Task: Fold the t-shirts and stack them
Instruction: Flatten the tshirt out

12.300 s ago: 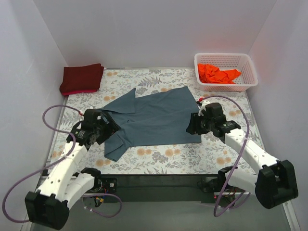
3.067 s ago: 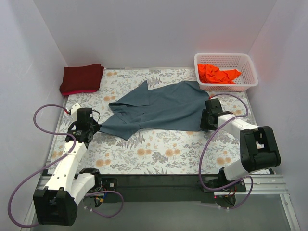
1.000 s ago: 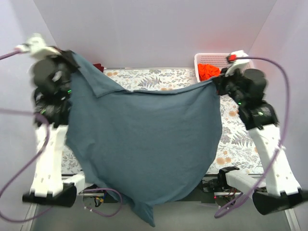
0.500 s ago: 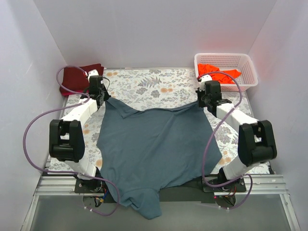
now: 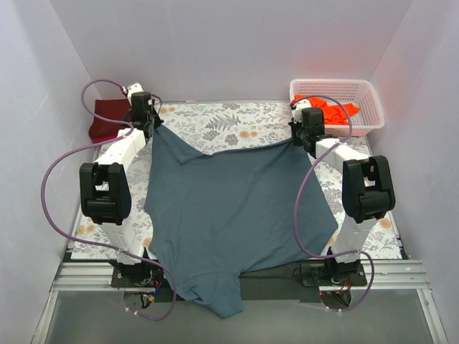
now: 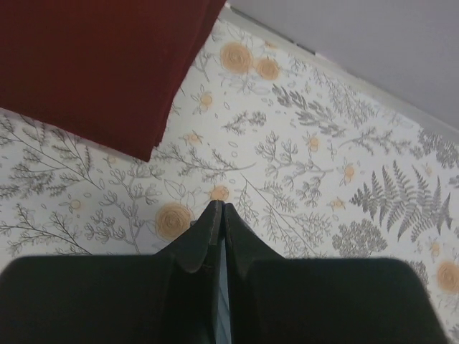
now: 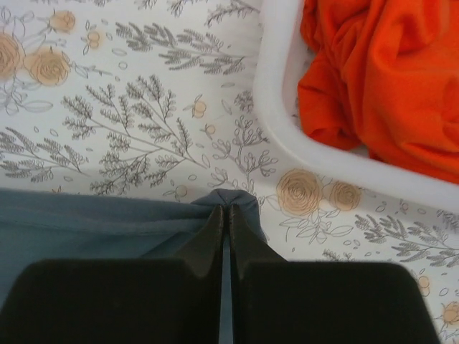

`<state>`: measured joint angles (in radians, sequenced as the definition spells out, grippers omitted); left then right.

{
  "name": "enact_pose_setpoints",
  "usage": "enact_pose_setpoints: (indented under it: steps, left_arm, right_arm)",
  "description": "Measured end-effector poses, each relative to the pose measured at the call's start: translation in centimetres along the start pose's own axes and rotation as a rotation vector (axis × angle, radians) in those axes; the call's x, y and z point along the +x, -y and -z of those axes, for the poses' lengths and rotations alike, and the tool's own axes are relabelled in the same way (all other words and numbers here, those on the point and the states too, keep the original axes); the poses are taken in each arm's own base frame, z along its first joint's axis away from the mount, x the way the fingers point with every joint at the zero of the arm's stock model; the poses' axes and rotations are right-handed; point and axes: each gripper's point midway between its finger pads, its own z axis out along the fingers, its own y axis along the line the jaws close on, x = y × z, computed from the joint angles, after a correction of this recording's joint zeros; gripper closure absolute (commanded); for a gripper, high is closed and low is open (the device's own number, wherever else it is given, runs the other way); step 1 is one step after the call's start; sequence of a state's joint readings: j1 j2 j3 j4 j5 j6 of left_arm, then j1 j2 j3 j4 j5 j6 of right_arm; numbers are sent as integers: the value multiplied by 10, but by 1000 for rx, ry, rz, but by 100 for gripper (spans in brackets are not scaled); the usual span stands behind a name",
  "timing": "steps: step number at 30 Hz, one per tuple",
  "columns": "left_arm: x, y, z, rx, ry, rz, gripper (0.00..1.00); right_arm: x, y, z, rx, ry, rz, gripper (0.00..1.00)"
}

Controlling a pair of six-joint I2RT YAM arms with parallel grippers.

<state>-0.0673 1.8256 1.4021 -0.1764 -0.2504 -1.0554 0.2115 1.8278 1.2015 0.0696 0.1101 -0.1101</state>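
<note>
Top camera looks down; close wrist cameras share its table [image 5: 237,118], t-shirt [image 5: 237,208].

spread shirt [image 5: 237,208] at centre, folded shirt [image 5: 107,120] far left, crumpled shirt [image 5: 337,110] in basket [image 5: 358,130] far right

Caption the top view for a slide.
Left gripper and right gripper pinch far corners of the blue-grey shirt spread on the table; maroon shirt folded far left, orange shirt in basket.

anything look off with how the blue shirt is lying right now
Yes. The blue-grey t-shirt is not fully on the table: its near end hangs bunched over the front edge. A flap near its far-left corner is also folded over. The left hand and right hand pinch the far corners.
</note>
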Motion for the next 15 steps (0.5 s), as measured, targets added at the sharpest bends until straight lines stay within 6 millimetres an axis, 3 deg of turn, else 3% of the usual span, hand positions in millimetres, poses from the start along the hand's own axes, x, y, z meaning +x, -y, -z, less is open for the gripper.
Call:
enact_pose_setpoints:
  steps: [4,8,15]
  left_arm:
    - [-23,-12,0,-30,46,37,100]
    - [-23,-23,-2,-55,39,58,100]
    - [-12,-18,1,-33,-9,98,100]
  right_arm:
    - [-16,13,-1,22,40,-15,99]
    - [-17,21,-9,26,39,-28,99]
    - [-13,19,-24,-1,9,-39,99]
